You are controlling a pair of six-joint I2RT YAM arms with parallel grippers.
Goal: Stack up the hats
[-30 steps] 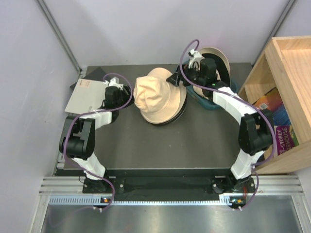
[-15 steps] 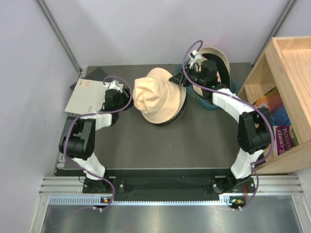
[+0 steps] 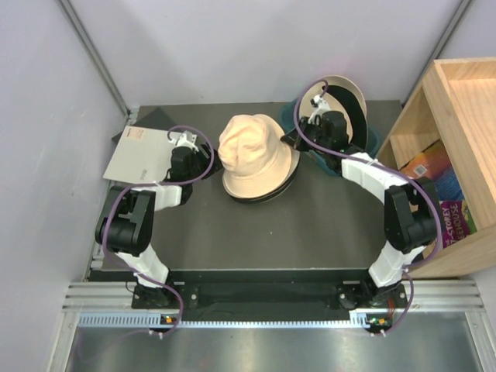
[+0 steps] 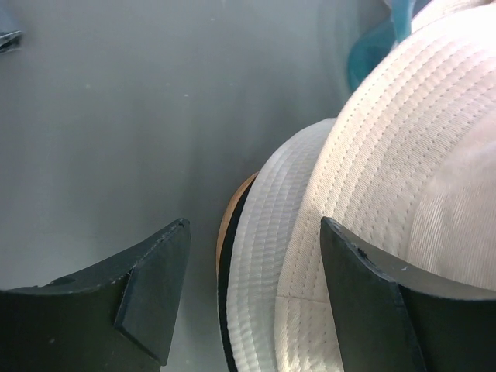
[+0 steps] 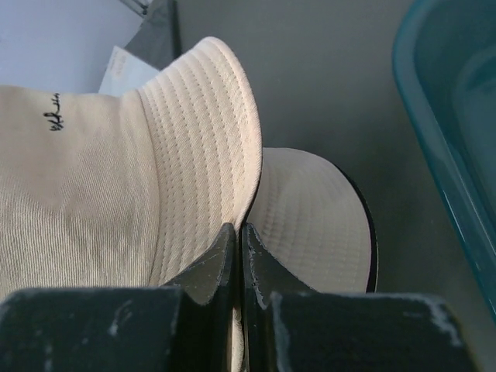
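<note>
Tightly, right claw (image 5: pixel 239 229) on cream hat (image 5: pixel 87 208) brim; left claw (image 4: pixel 254 228) wide.

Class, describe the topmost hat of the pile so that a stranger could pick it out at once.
Start at the dark table and find the pile of hats at its middle. The beige hat crowns it, its brim pinched by the right pincer. Unlike the hats beneath, showing only brims, its whole crown shows, with small black script.
</note>
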